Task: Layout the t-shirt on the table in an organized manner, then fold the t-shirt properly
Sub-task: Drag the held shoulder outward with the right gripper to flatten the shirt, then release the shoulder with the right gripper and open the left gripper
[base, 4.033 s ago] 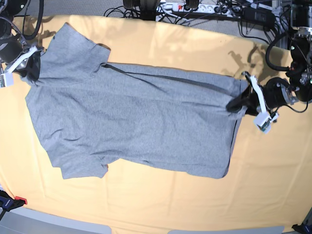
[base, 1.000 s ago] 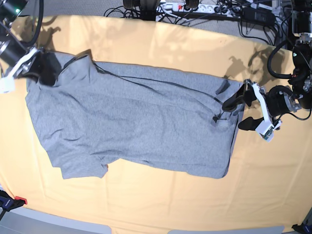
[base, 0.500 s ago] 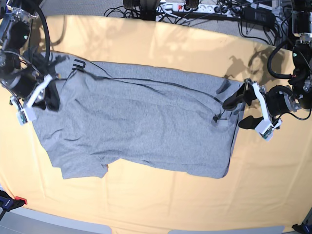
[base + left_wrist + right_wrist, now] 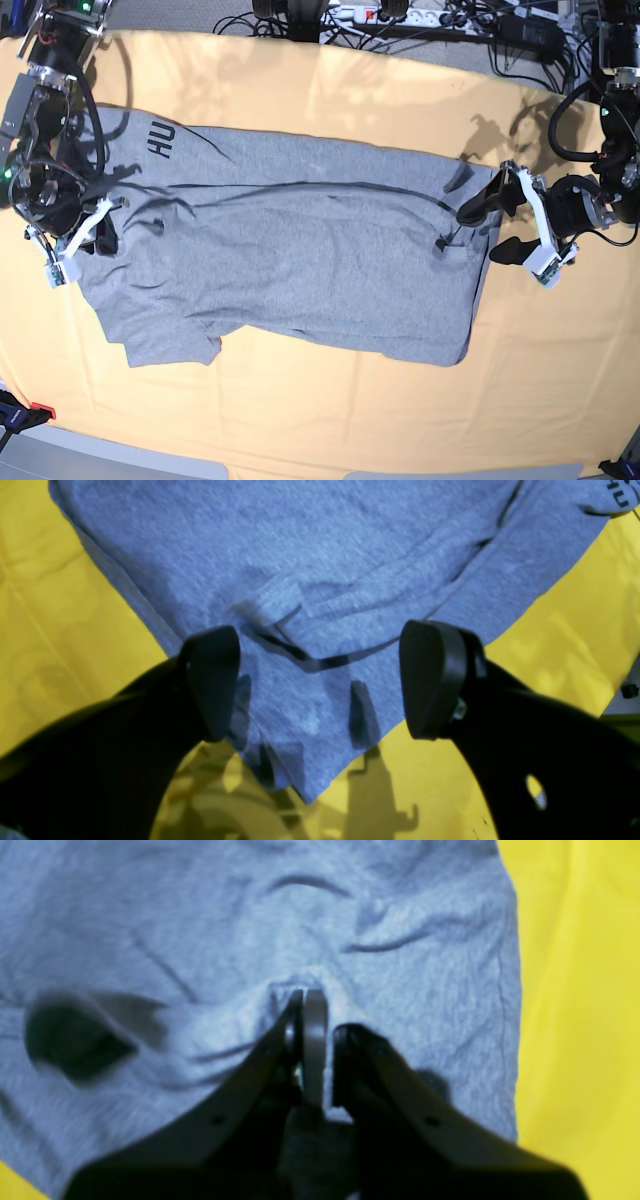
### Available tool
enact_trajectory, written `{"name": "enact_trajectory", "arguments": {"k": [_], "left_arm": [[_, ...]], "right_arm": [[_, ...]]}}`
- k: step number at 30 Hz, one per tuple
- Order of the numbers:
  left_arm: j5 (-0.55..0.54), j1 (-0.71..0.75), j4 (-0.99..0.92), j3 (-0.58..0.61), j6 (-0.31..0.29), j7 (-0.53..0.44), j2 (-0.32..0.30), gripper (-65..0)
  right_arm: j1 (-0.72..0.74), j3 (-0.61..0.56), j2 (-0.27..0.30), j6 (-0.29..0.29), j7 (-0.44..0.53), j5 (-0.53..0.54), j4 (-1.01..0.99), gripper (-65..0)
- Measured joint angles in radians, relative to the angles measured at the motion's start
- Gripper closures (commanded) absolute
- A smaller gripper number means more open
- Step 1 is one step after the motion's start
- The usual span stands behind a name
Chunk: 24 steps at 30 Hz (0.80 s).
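Base view shows the t-shirt spread flat across the middle of the bench, black lettering showing at its 10 o'clock corner. At 9 o'clock the right arm bends down over the shirt's edge, its right pincer clenched on a pinch of grey fabric; the right wrist view shows the cloth tented between the closed tips. At 3 o'clock the left arm reaches in level, left pincer released and spread wide over the shirt's corner, holding nothing.
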Motion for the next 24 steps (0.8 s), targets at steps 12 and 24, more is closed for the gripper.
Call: {"name": "enact_trajectory", "arguments": {"k": [12,24], "left_arm": [[0.061,0.0,0.0,0.0,0.027,-0.026,0.0,-49.6],[0.109,-0.008,0.0,0.0,0.055,-0.036,0.0,-49.6]], "right_arm": [[0.08,0.0,-0.002,-0.158,0.011,-0.078,-0.052,0.0],[0.078,0.0,-0.001,-0.12,0.012,-0.118,-0.052,-38.3]]}}
